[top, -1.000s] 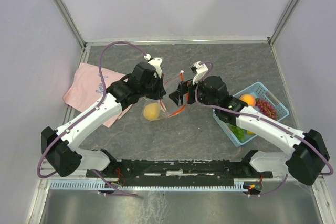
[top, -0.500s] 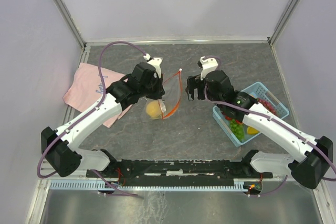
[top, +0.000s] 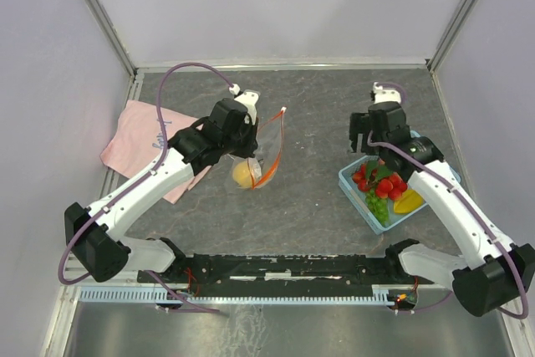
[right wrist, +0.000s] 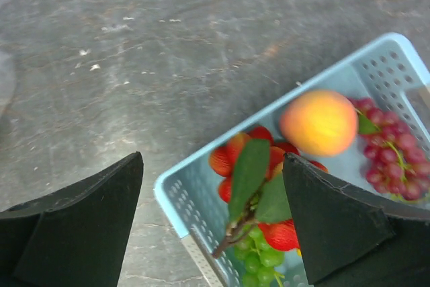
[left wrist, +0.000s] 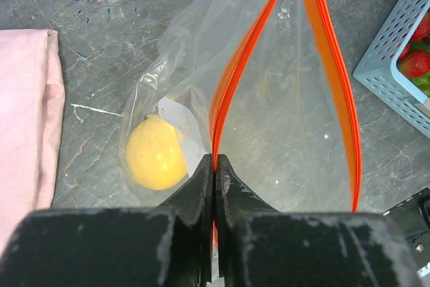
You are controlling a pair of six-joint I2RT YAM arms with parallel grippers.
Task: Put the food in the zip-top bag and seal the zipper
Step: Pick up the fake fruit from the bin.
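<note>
Zip-top bag [top: 269, 150] sits just left of the middle of the table [top: 334, 206] in the top view. The left gripper [top: 252, 135] holds it up at its mouth, and one orange-yellow round fruit [top: 243, 174] lies low inside. The pink cloth [top: 138, 135] lies further left. The light-blue basket [top: 437, 159] sits well apart on the right, with the right gripper [top: 369, 135] hovering by its left edge.

From the left wrist, the jaws are pinched tight on one lip of the zipper [left wrist: 235, 78]. The other lip bows away, so the mouth gapes.

From the right wrist, the wide-spread, empty fingers [right wrist: 87, 226] frame the basket's corner. Inside are a peach-coloured fruit [right wrist: 318, 122], red grapes [right wrist: 393, 149], green grapes [right wrist: 259, 260] and what may be strawberries [right wrist: 279, 233] under leaves, though blur leaves that unsure.

Judged from this, loading is under way, with most pieces yet to move. The next move calls for the right gripper to descend on one piece, likely the exposed round fruit. It would then close and carry the piece across to the held-open mouth.
</note>
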